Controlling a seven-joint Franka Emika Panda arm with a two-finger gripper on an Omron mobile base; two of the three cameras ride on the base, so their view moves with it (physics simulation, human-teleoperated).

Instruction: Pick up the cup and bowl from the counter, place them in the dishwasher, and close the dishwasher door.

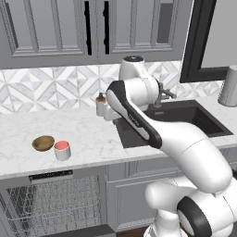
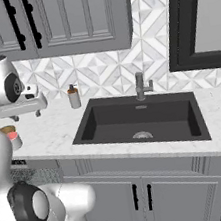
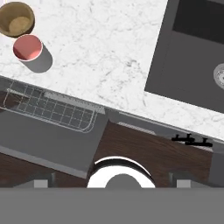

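The brown bowl (image 1: 43, 143) and the white cup (image 1: 62, 150) with its pink inside stand side by side near the left front of the white marble counter (image 1: 88, 134). Seen from the hand, the bowl (image 3: 16, 18) and cup (image 3: 27, 47) lie at the upper left. Below them the dishwasher (image 1: 51, 203) stands open with its grey wire rack (image 3: 48, 107) showing and its door (image 3: 48, 142) folded down. My gripper (image 2: 26, 115) hovers above the counter between the cup and the sink, to the right of the cup. It is open and holds nothing, its fingertips (image 3: 39, 182) wide apart.
A dark sink (image 1: 176, 120) with a faucet (image 2: 140, 86) is set into the counter to the right. A soap dispenser (image 1: 100, 105) stands by the backsplash, close to my hand. A grey canister (image 1: 229, 85) sits at the far right. Grey wall cabinets (image 1: 60, 28) hang overhead.
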